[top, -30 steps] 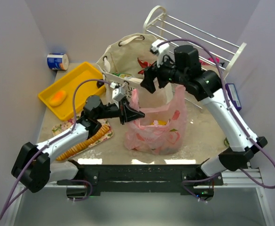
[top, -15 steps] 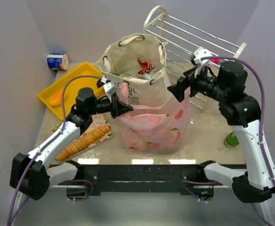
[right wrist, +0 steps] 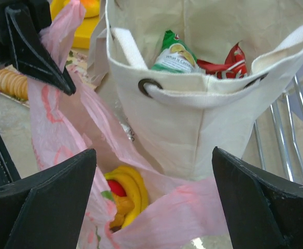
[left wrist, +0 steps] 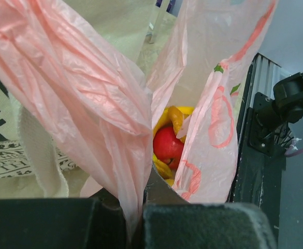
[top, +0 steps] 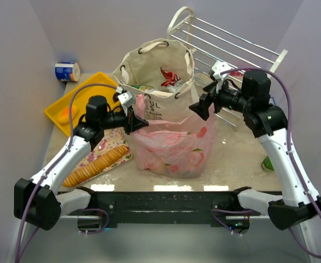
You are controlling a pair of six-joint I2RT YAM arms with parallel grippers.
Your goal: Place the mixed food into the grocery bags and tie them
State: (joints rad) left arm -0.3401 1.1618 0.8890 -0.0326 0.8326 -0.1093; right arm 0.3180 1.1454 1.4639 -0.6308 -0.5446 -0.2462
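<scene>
The thin pink plastic bag (top: 171, 145) stands in front of the cream canvas tote (top: 157, 71). My left gripper (top: 139, 122) is shut on the pink bag's left handle, and the film runs down between its jaws (left wrist: 135, 218). Inside the pink bag lie a red apple (left wrist: 168, 145) and a yellow banana (right wrist: 133, 189). My right gripper (top: 197, 108) hangs open over the bag's right edge (right wrist: 154, 171), with nothing between its fingers (right wrist: 42, 202). In the tote sit a green-and-white chip packet (right wrist: 173, 53) and a red cookie packet (right wrist: 229, 65).
A yellow tray (top: 83, 90) with an orange fruit (top: 66, 114) sits at the back left, a blue-and-white can (top: 67, 71) behind it. A long cracker sleeve (top: 94, 164) lies under the left arm. A white wire rack (top: 231, 46) stands behind the right arm.
My right gripper swung right from over the bag's middle to its right edge and opened wide. My left gripper drew the pink handle left and back, stretching the bag's mouth.
</scene>
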